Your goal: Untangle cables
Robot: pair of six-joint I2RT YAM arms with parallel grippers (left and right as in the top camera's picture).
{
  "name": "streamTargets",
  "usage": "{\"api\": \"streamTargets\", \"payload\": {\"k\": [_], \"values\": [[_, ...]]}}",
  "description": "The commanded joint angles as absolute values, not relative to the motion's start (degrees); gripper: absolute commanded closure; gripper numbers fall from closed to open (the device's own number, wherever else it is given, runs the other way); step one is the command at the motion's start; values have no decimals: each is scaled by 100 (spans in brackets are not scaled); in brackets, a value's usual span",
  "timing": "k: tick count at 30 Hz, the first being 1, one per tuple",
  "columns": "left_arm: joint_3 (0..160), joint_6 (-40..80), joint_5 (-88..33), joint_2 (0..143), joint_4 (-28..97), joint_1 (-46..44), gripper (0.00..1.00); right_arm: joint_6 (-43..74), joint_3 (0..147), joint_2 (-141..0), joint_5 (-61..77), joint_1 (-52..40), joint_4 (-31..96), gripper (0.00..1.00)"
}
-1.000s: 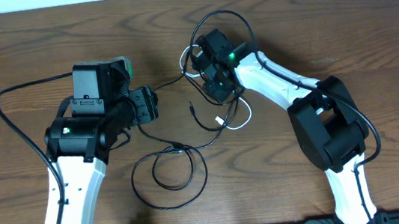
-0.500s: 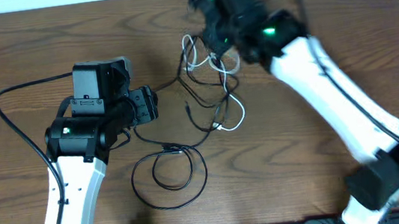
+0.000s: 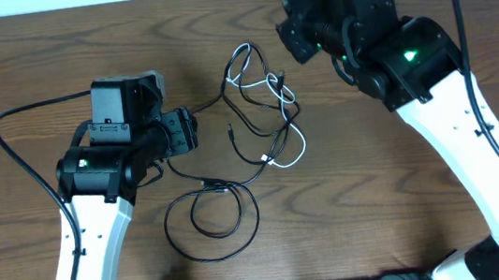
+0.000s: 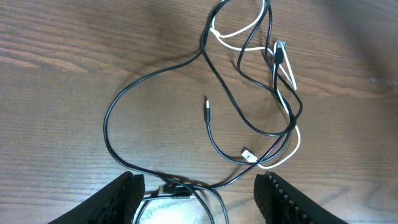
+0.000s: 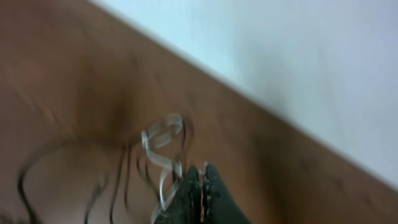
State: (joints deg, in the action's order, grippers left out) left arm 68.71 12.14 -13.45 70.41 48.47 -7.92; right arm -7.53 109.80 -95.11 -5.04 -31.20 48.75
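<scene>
The cables [image 3: 268, 83] are pictured lying tangled at mid-worktop [image 3: 23, 53]; the left end effector [image 4: 200, 198] is spread over a black strand; the right end effector [image 5: 202, 190] is pressed together, raised beyond them.

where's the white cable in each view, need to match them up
overhead: white cable mid-frame, slightly right of centre.
left wrist: upper right, trailing down the right side.
right wrist: blurred pale loops at lower centre, just left of the right gripper.
shared landmark: the black cable tangled through it.
</scene>
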Motion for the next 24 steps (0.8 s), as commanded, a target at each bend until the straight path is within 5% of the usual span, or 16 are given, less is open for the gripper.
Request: {"api": "streamTargets", "payload": {"k": [1,4,5,7,10,19,24], "values": [[6890,1162,-1391,7041,4862,-768,38,-624,10829,-10068,-585,-3068,5496,88],[6890,1162,-1391,7041,4862,-768,33,-631,10755,-10565,-587,-3068,5889,59],[6890,1162,-1391,7041,4862,-768,32,-703,10746,-10818,-587,-3068,5979,40],[6890,1160,-1391,7041,4862,-768,31,-928,10746,-11142,-563,-3068,6012,24],[6888,1076,-1391,7041,4860,-768,29,-1192,10746,-11566,-556,-3081,5957,14],[6884,729,-1387,7216,4707,-768,29,-1253,10746,-12505,-543,-3041,5561,16],[6884,738,-1393,7542,4687,-768,29,-1249,10746,-12763,-364,-3041,5293,38]]}}
